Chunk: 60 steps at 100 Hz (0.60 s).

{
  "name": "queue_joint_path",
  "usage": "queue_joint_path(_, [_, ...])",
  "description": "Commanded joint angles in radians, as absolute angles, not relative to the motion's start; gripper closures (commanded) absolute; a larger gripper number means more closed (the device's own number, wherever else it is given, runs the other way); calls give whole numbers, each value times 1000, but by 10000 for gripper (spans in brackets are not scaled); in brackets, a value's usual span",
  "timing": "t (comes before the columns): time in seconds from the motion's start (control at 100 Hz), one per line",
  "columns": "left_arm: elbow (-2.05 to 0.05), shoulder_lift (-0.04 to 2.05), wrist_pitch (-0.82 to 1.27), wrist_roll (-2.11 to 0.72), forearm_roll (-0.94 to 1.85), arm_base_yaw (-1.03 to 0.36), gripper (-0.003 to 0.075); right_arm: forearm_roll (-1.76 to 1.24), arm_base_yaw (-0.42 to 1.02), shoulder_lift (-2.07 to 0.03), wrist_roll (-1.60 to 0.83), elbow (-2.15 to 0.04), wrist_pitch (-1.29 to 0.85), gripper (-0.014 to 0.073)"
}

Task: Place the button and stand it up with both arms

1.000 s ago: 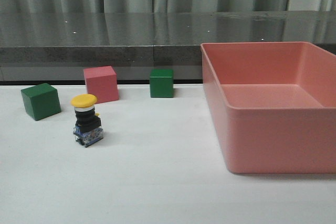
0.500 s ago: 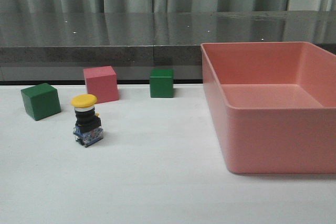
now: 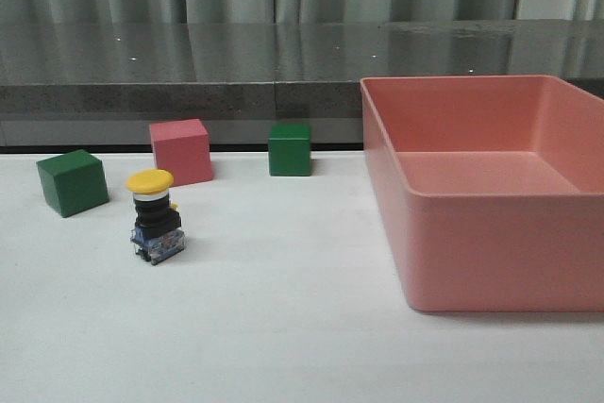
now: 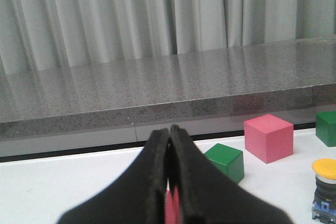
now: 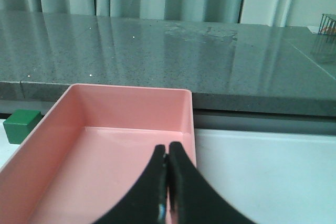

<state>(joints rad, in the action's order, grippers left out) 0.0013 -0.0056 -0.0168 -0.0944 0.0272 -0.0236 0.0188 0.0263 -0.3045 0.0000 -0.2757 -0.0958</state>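
Front view: button (image 3: 155, 217) upright at left-centre on the white table (image 3: 283, 327), yellow cap up; green cube (image 3: 72, 181), pink cube (image 3: 181, 151) and second green cube (image 3: 290, 149) behind it; pink bin (image 3: 491, 195) at right. Left wrist view: left gripper (image 4: 169, 150) pressed together; button at lower right corner. Right wrist view: right gripper (image 5: 167, 169) pressed together, the bin behind it.

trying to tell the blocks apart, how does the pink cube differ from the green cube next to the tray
The pink cube is pink and looks larger; the green cube nearest the tray is green and looks smaller. The pink cube sits turned at an angle, while the green one faces the camera nearly square. The pink cube is closer to the button. Both rest flat on the white table near its back edge.
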Motion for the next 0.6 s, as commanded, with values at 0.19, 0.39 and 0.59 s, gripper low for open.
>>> queue_joint_path(0.19, [29, -34, -100, -82, 36, -20, 739, 39, 30, -83, 100, -70, 21, 655])
queue_joint_path(0.39, [29, -34, -100, -82, 36, -20, 739, 28, 30, 32, 101, -2, 32, 655])
queue_joint_path(0.59, [29, -34, -100, -82, 36, -20, 739, 28, 30, 28, 101, 14, 13, 655])
